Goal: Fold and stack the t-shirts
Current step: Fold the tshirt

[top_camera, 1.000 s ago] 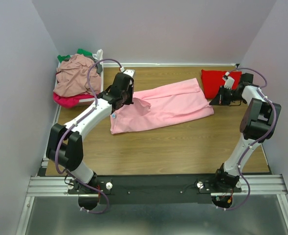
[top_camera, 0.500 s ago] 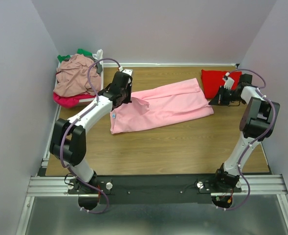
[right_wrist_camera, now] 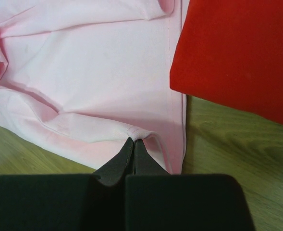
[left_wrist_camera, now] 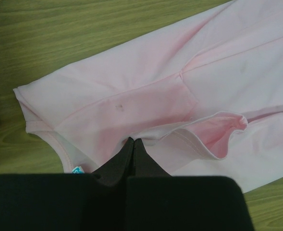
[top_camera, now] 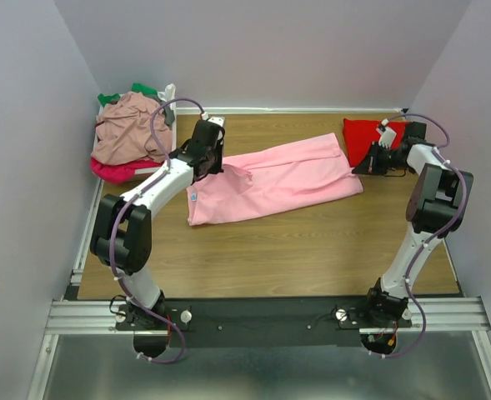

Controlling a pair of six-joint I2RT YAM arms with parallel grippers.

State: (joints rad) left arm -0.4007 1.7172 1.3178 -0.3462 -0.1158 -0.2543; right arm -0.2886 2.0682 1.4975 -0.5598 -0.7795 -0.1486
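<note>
Wooden table (top_camera: 270, 250) | pink t-shirt (top_camera: 287, 179) lies spread mid-table, beside folded red t-shirt (top_camera: 374, 137) | left gripper (left_wrist_camera: 133, 142), right gripper (right_wrist_camera: 133, 140) both clamped on its cloth, left bite seemingly thin | risk: thin bite slips, fold skews

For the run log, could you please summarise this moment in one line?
left claw: shut on pink t-shirt | right claw: shut on its hem | red t-shirt: folded

White arms (top_camera: 153, 190), purple cables (top_camera: 187, 102), tapered black fingers (left_wrist_camera: 117, 166).
</note>
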